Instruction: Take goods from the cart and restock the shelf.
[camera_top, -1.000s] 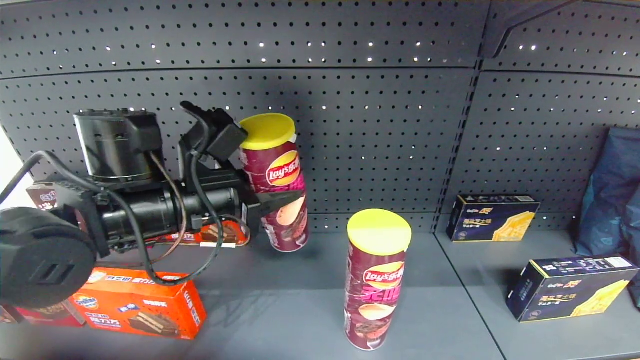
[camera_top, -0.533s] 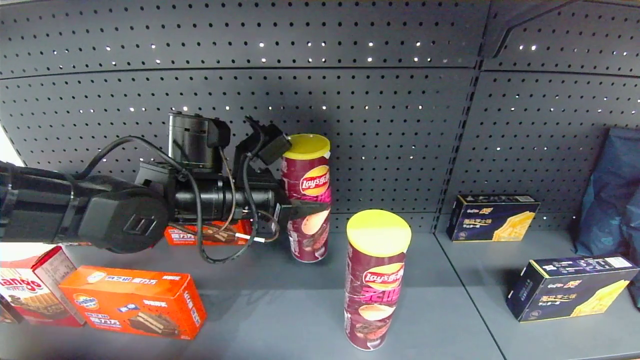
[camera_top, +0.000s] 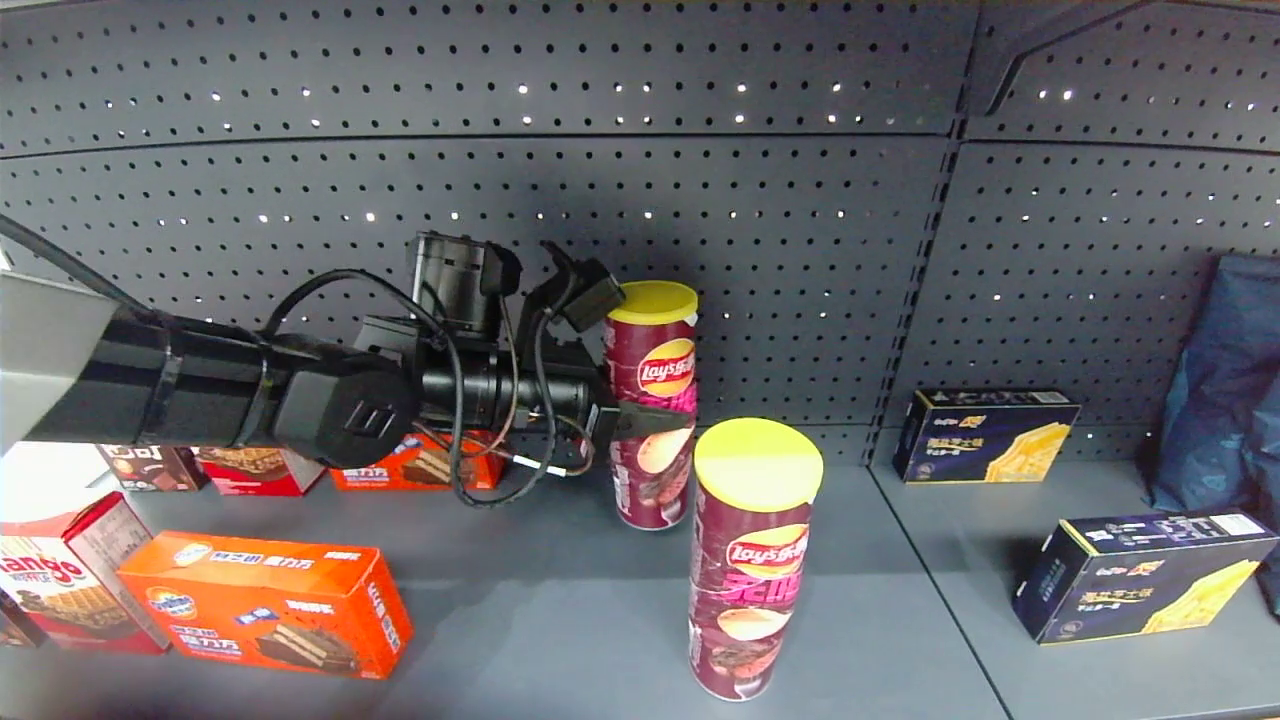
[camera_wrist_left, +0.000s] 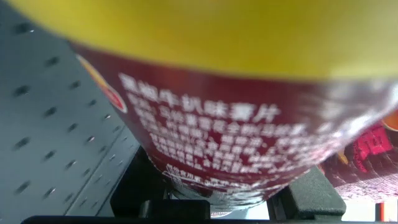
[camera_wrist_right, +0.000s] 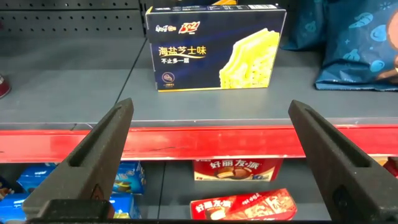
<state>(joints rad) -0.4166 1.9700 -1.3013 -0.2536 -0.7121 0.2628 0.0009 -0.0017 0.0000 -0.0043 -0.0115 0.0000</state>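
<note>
The grey shelf (camera_top: 560, 620) runs the full width, backed by a pegboard (camera_top: 760, 200). The left arm (camera_top: 200, 390) reaches in level from the shelf's left end towards the back middle. A blue bag (camera_top: 1225, 380) leans at the right end against the back. An orange box (camera_top: 270, 605) lies flat near the front left corner. Two dark boxes sit on the right part, one (camera_top: 985, 435) at the back and one (camera_top: 1140, 575) near the front edge.

One can (camera_top: 750, 590) stands upright at the front edge, about mid-shelf. The held can (camera_top: 655, 350) is just behind it and slightly left, close to the pegboard, upright with a slight lean. Its base is at shelf level, though whether it touches cannot be told.

The left gripper (camera_top: 650, 425) is clamped across the middle of the held can, one finger crossing its front. From the left wrist the can's wall (camera_wrist_left: 236, 137) sits between the two pads.

The right gripper (camera_wrist_right: 210, 112) is spread wide and holds nothing, level with the shelf's red front strip (camera_wrist_right: 205, 143).
</note>
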